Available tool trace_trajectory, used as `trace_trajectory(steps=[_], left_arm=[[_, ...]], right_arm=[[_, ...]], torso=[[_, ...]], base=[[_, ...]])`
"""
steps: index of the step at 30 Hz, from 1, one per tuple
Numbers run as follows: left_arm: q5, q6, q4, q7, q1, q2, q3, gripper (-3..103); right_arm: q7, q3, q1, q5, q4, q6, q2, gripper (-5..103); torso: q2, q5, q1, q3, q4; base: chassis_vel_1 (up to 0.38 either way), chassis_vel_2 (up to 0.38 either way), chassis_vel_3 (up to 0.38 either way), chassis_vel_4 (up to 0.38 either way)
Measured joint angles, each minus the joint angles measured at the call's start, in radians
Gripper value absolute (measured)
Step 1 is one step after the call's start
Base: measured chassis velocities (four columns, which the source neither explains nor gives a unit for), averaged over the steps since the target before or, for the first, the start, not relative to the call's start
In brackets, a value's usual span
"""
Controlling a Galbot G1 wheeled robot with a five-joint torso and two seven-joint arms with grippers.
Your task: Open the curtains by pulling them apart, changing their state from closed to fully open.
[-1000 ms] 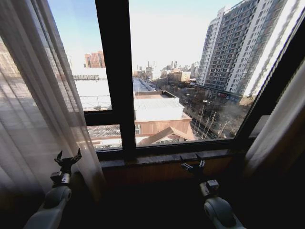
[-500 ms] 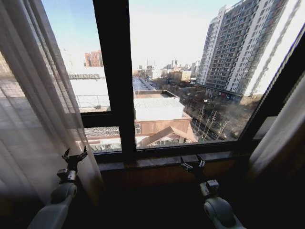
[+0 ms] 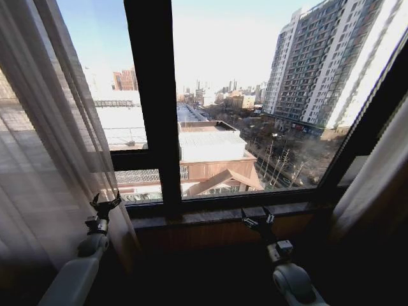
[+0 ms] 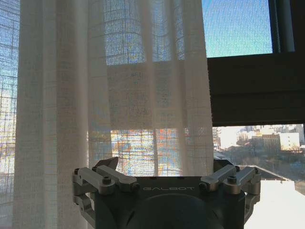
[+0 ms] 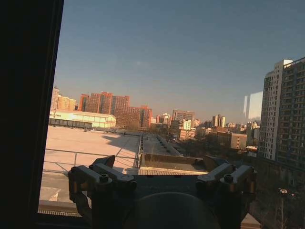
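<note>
The left curtain [image 3: 44, 159], a sheer white pleated panel, hangs drawn to the left side of the window. Its inner edge falls just beside my left gripper [image 3: 105, 204]. That gripper is open, raised in front of the panel's lower edge, with no fabric between its fingers. In the left wrist view the same sheer curtain [image 4: 114, 95] hangs close ahead, with bare glass beside it. The right curtain [image 3: 376, 178] is bunched at the right edge of the window. My right gripper [image 3: 257, 220] is open and held low before the sill, apart from both panels.
A thick black window frame bar [image 3: 153, 95] stands upright between the panes, and a dark sill [image 3: 217, 213] runs below the glass. City buildings show through the uncovered window. The floor area under the sill is dark.
My left gripper has moved to the right and a little forward, closer to the left curtain's inner edge. The right arm has stayed where it was.
</note>
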Motion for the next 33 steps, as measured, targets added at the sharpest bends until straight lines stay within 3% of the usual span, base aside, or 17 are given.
trace_trajectory(steps=[4,6,8,11,13,17,18,21,27,30,32,33], left_arm=[[-0.011,-0.007,0.043,0.021,-0.033,-0.007,0.012,103],[-0.01,-0.012,0.052,0.03,-0.039,-0.009,0.014,100],[-0.005,-0.027,0.073,0.05,-0.052,-0.015,0.018,89],[-0.001,-0.044,0.089,0.063,-0.061,-0.023,0.02,85],[0.002,-0.054,0.095,0.071,-0.065,-0.027,0.022,74],[0.005,-0.058,0.097,0.072,-0.068,-0.027,0.023,57],[0.005,-0.058,0.097,0.072,-0.068,-0.027,0.023,57],[0.005,-0.058,0.097,0.072,-0.068,-0.022,0.023,41],[0.006,-0.059,0.097,0.072,-0.063,-0.017,0.017,25],[0.006,-0.064,0.095,0.067,-0.052,-0.015,0.009,8],[0.005,-0.066,0.092,0.067,-0.047,-0.014,0.006,8],[0.004,-0.067,0.088,0.066,-0.042,-0.012,0.003,3]], right_arm=[[0.0,0.0,0.0,0.0,0.0,0.0,0.0,100],[0.0,0.0,0.0,0.0,0.0,0.0,0.0,100],[0.0,0.0,0.0,0.0,0.0,0.0,0.0,100],[0.0,0.0,0.0,0.0,0.0,0.0,0.0,100],[0.0,0.0,0.0,0.0,0.0,0.0,0.0,100],[0.0,0.0,0.0,0.0,0.0,0.0,0.0,100],[0.0,0.0,0.0,0.0,0.0,0.0,0.0,100],[0.0,0.0,0.0,0.0,0.0,0.0,0.0,100],[0.0,0.0,0.0,0.0,0.0,0.0,0.0,100],[0.0,0.0,0.0,0.0,0.0,0.0,0.0,100],[0.0,0.0,0.0,0.0,0.0,0.0,0.0,100],[0.0,0.0,0.0,0.0,0.0,0.0,0.0,100]], torso=[[0.0,0.0001,0.0,0.0,-0.0002],[0.0,0.0001,0.0,0.0,-0.0002],[0.0,0.0001,0.0,0.0,-0.0001],[0.0,0.0,0.0,0.0,-0.0002],[0.0,0.0,0.0,0.0,-0.0001],[0.0,0.0001,0.0,0.0,-0.0001],[0.0,0.0001,0.0,0.0,-0.0001],[0.0,0.0,0.0,0.0,-0.0001],[0.0,0.0001,0.0,0.0,-0.0002],[0.0,0.0,0.0,0.0,-0.0001],[0.0,0.0,0.0,0.0,-0.0001],[0.0,0.0001,0.0,0.0,-0.0001]], base=[[0.0,0.0,0.0,0.0],[0.0,0.0,0.0,0.0],[0.0,0.0,0.0,0.0],[0.0,0.0,0.0,0.0],[0.0,0.0,0.0,0.0],[0.0,0.0,0.0,0.0],[0.0,0.0,0.0,0.0],[0.0,0.0,0.0,0.0],[0.0,0.0,0.0,0.0],[0.0,0.0,0.0,0.0],[0.0,0.0,0.0,0.0],[0.0,0.0,0.0,0.0]])
